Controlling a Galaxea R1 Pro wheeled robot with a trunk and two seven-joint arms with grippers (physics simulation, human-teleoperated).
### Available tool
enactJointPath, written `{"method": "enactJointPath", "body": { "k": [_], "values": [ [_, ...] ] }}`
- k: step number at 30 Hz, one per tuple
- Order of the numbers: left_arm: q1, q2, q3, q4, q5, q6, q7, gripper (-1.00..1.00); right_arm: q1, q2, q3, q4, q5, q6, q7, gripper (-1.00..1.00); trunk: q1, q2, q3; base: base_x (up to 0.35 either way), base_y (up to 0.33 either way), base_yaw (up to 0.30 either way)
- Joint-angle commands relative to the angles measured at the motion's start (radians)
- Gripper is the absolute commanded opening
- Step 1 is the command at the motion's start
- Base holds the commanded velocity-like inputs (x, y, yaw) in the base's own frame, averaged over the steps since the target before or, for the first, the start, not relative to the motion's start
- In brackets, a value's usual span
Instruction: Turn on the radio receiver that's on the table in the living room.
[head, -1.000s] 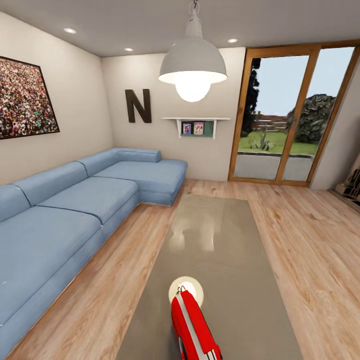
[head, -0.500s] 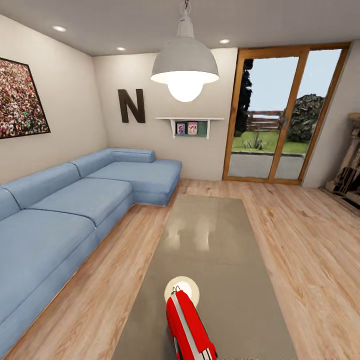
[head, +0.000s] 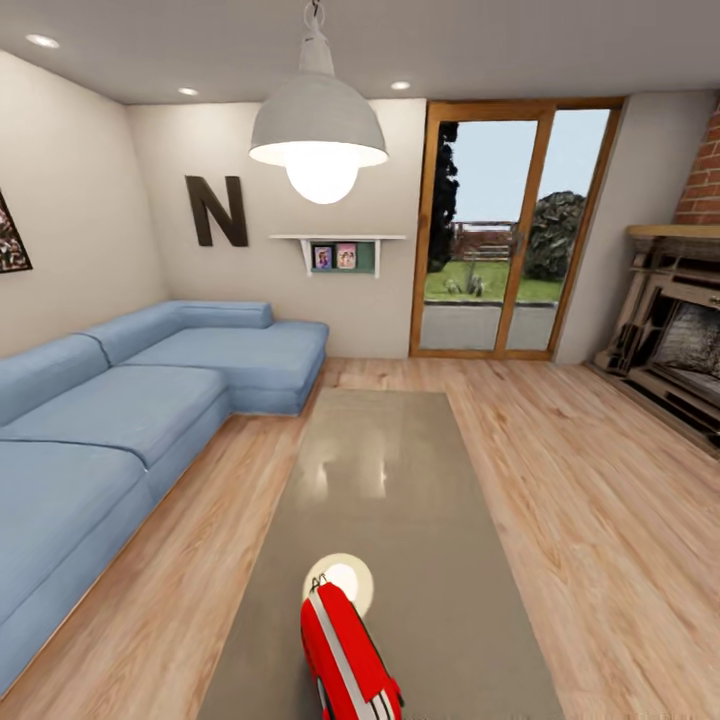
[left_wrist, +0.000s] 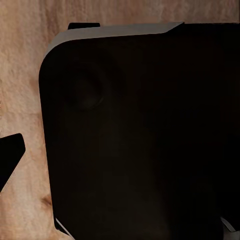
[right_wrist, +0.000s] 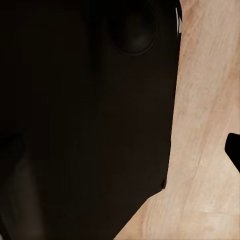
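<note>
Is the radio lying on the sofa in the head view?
No, the radio receiver lies on the near end of the table, apart from the blue sofa.

A large dark letter "N" (head: 217, 211) hangs on the living-room wall (head: 265, 160).

A home living room: blue sofa (head: 120, 400), fireplace (head: 680, 340), coffee table (head: 390, 500).

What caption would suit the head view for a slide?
Red radio receiver lying at the near end of the long glossy table, a round white disc just beyond it, blue sofa alongside.
</note>
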Motion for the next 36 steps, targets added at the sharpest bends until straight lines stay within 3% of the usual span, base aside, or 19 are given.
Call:
{"method": "enactJointPath", "body": {
  "k": [1,7,16,36],
  "values": [
    [0.000,0.000,0.000,0.000,0.000,0.000,0.000,1.00,0.000,0.000,0.000,0.000,0.000,0.000,0.000,1.00,0.000,0.000,0.000,0.000,0.000,-0.193],
    [0.000,-0.004,-0.001,0.000,0.000,0.000,0.000,1.00,0.000,0.000,0.000,0.000,0.000,0.000,0.000,1.00,0.000,0.000,0.000,0.000,0.000,-0.163],
    [0.000,-0.007,-0.001,0.000,0.002,0.005,0.000,1.00,0.000,-0.001,0.000,0.000,0.000,0.001,0.000,1.00,0.000,0.000,0.000,0.000,0.135,-0.002],
    [0.000,-0.006,0.001,0.003,0.008,-0.001,0.000,1.00,0.000,-0.002,0.000,0.000,0.000,0.001,0.000,1.00,0.000,0.000,0.000,0.000,0.005,0.000]
  ]
}}
